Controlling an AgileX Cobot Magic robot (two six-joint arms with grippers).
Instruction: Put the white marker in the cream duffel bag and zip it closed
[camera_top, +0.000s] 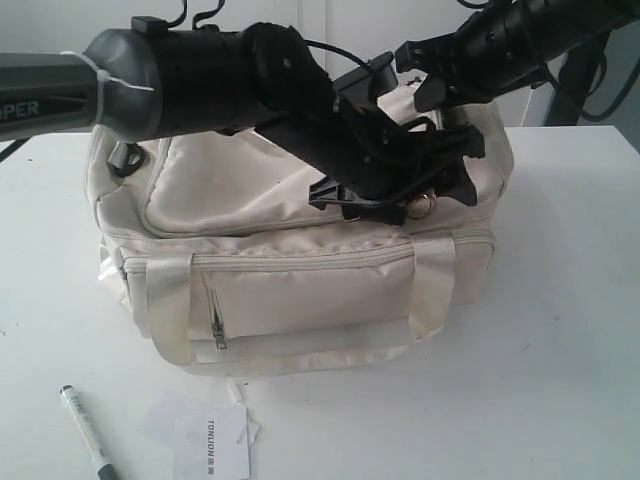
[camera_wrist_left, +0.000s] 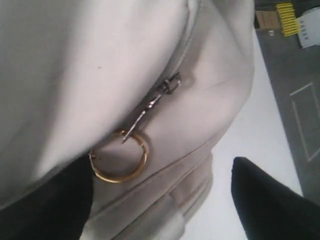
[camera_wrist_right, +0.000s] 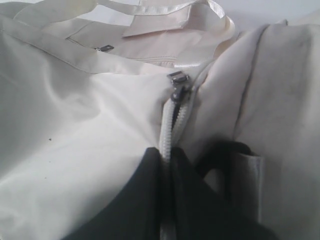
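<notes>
"On the table in the exterior view, how far along is the job?"

"Barely begun, by my reading. The white marker (camera_top: 86, 432) lies at the lower left of the frame on the white table (camera_top: 560, 330), beside a paper tag (camera_top: 210, 447). It is well apart from the cream duffel bag (camera_top: 300, 270) at centre. Both arms hang over the bag's upper right."

"And the left wrist view?"

"The left gripper (camera_wrist_left: 157, 170) stands spread and holds nothing. A gold ring (camera_wrist_left: 118, 156) on the zipper pull (camera_wrist_left: 169, 86) hangs just beside one finger (camera_wrist_left: 50, 205)."

"The right wrist view?"

"The right gripper (camera_wrist_right: 167, 172) is pressed together, pinching the zipper track (camera_wrist_right: 167, 135) just short of the slider (camera_wrist_right: 178, 82). I cannot tell whether the top is open at all. Nothing looks done yet: the bag has to be opened, the marker fetched and dropped in, and the zipper run closed."
</notes>
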